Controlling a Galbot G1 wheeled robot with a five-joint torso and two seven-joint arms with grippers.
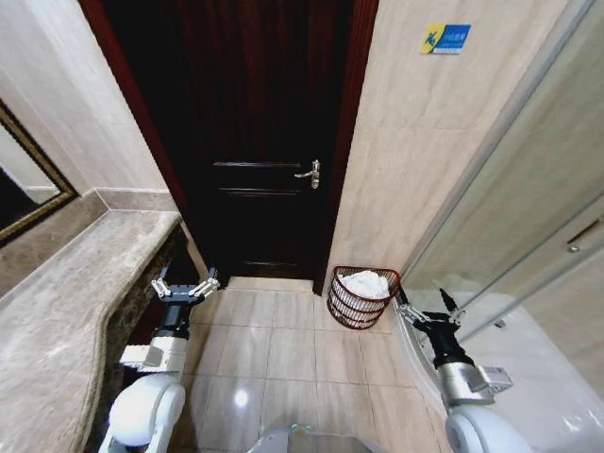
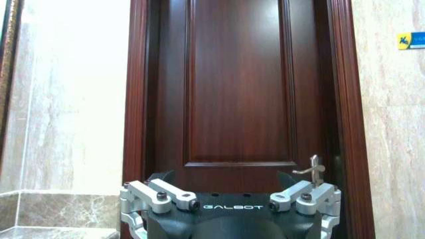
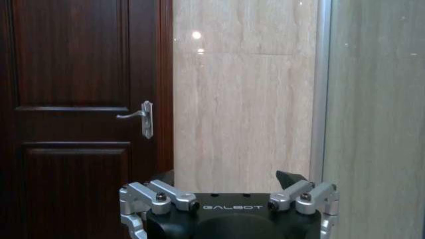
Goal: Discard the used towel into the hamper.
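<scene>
Towel: white, inside the hamper, just right of centre.
Left gripper: jaws spread, empty, well left.
Right gripper: jaws spread, empty, just right of hamper.

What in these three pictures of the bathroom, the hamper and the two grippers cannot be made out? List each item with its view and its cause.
- Hamper, head view: the white towel heaped on top hides what lies beneath it.
- Left gripper, left wrist view: the lower edge cuts off the gripper body.
- Right gripper, right wrist view: likewise cut off by the lower edge.
- Blue wall sign, head view: lettering too small to read.
- Door, head view: so dark that its upper panels blur together.
</scene>
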